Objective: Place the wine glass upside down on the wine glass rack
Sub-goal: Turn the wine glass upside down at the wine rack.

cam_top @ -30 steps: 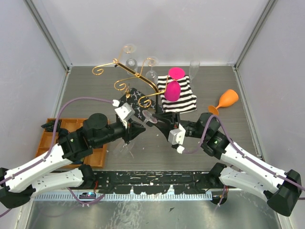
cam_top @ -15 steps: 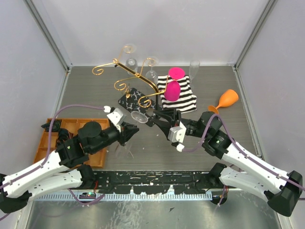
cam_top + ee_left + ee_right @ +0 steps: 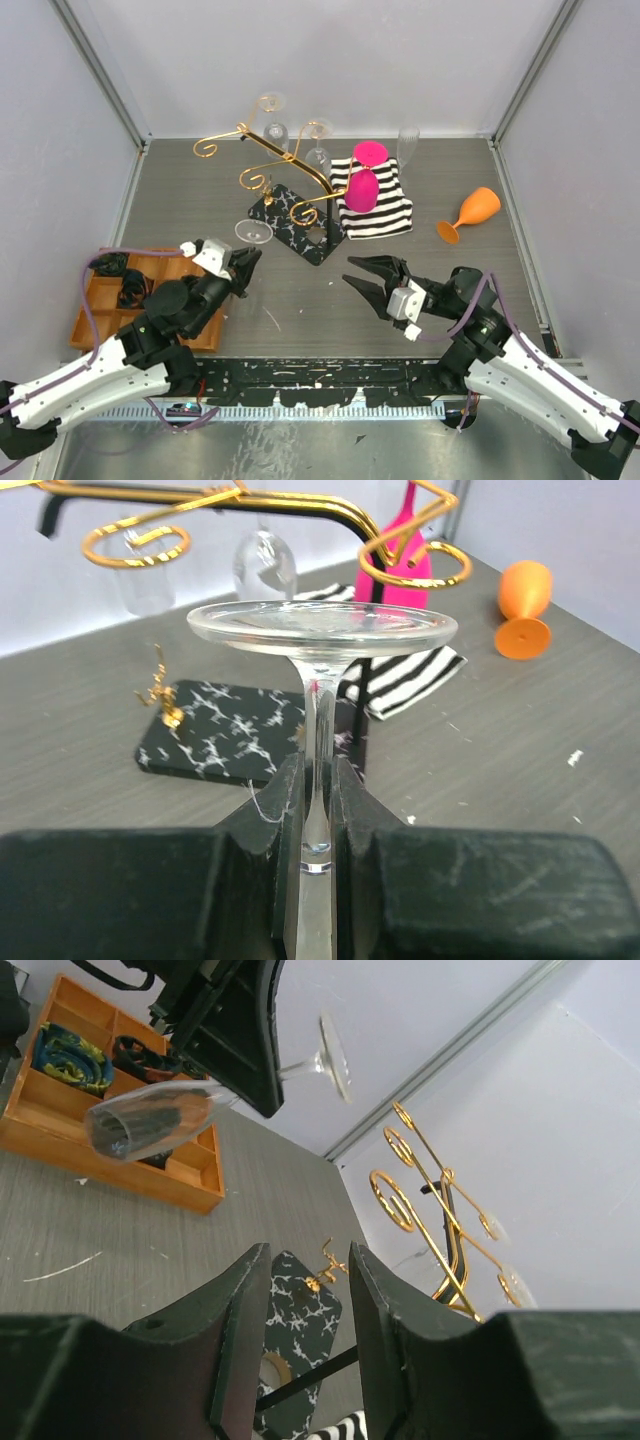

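Wine glass (image 3: 253, 232): we see the wine glass held off the tabletop (image 3: 190, 190), over its near-left part, between the orange tray (image 3: 88, 310) and the wine glass rack (image 3: 290, 165). Its round foot points up and its bowl down.
Left pincer (image 3: 318, 780): we find the left pincer clamped on the stem of the wine glass, one finger on each side. The foot stands clear above the fingertips.
Right pincer (image 3: 352, 270): we see the right pincer partly spread with nothing between its fingers. It is over the near middle of the tabletop, apart from the glass, with its tips turned toward the left arm.
Rack: gold wire with curled hooks on a black marbled base (image 3: 295, 215), in the middle of the far half of the tabletop. We count two clear glasses (image 3: 277, 131) hanging from its hooks.
Striped cloth (image 3: 390, 210): black and white, just right of the rack's base, with a pink glass (image 3: 364, 189) hanging from the rack above it.
Orange glass (image 3: 470, 212): lying on its side near the right edge.
Tray: at the near-left corner, and we see dark items in its compartments.
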